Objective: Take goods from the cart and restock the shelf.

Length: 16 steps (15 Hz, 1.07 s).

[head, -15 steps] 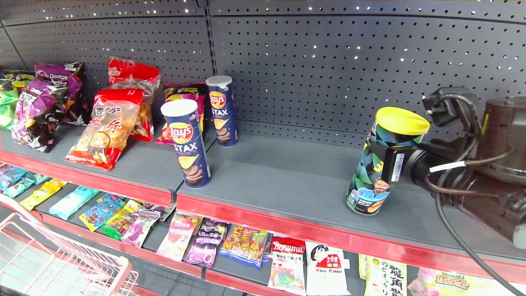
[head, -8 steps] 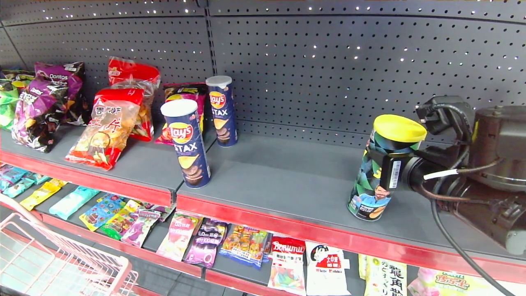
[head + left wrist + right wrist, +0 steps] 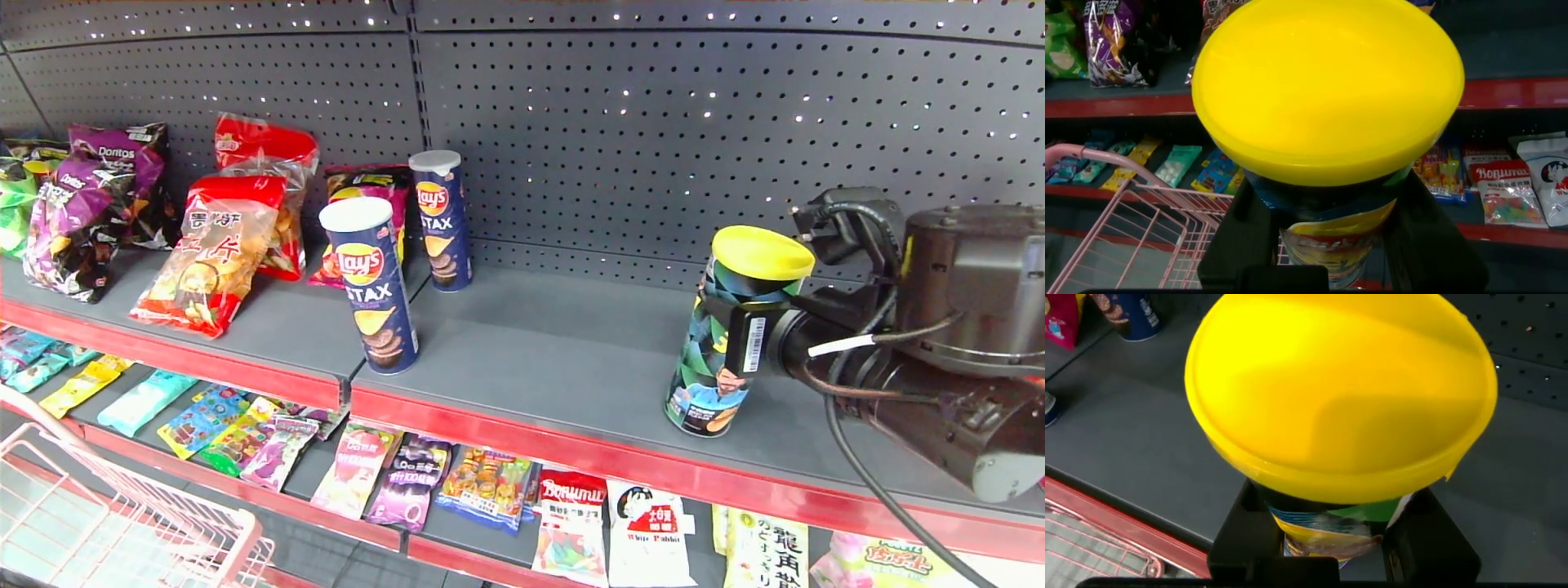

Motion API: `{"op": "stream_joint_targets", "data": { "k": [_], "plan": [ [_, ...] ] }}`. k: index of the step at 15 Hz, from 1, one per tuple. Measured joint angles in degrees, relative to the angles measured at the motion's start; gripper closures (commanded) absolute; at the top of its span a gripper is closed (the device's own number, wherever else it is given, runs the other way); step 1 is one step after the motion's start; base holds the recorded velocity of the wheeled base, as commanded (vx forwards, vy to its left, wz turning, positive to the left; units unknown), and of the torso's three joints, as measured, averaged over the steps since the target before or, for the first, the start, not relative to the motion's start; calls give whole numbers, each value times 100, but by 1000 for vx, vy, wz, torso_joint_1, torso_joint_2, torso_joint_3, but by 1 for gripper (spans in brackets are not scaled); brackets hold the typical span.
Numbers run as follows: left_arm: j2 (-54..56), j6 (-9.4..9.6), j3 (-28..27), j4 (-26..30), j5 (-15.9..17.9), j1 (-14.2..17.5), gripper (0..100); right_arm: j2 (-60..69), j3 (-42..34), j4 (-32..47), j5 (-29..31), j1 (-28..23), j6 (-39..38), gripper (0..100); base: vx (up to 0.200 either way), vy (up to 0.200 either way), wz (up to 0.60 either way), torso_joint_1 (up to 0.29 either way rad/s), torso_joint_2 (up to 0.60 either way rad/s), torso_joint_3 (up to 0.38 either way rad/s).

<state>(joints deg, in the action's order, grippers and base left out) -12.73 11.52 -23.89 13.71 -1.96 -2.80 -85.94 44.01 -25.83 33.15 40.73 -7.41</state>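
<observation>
A can with a yellow lid [image 3: 718, 384] and a dark patterned body stands slightly tilted at the front of the grey shelf [image 3: 555, 359], right of centre. My right gripper [image 3: 735, 335] is shut on its upper half; whether its base touches the shelf is unclear. The right wrist view looks down on the same lid [image 3: 1339, 384] between the black fingers [image 3: 1241, 531] of the right gripper [image 3: 1331, 539]. My left gripper [image 3: 1327, 245] is shut on a second yellow-lidded can [image 3: 1327, 82], held over the pink cart [image 3: 1151, 220] in front of the shelves.
Two blue chip tubes [image 3: 371, 286] [image 3: 441, 220] stand left of centre, with chip bags [image 3: 212, 253] further left. Bare shelf lies between the tubes and the can. The pegboard wall [image 3: 653, 122] closes the back. Candy packets [image 3: 490, 490] fill the lower shelf. The cart's corner [image 3: 122, 523] is at bottom left.
My right arm has carried the can leftward along the shelf and a little lower. The rest of the shelf is unchanged.
</observation>
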Motion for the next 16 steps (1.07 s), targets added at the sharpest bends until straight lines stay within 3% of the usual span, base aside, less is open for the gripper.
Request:
{"op": "stream_joint_targets", "data": {
  "k": [16],
  "plan": [
    [27,0,50,-1,2,0,100,-336,251,7,32,45,-44,100,0,0,0,0,0,0]
  ]
}}
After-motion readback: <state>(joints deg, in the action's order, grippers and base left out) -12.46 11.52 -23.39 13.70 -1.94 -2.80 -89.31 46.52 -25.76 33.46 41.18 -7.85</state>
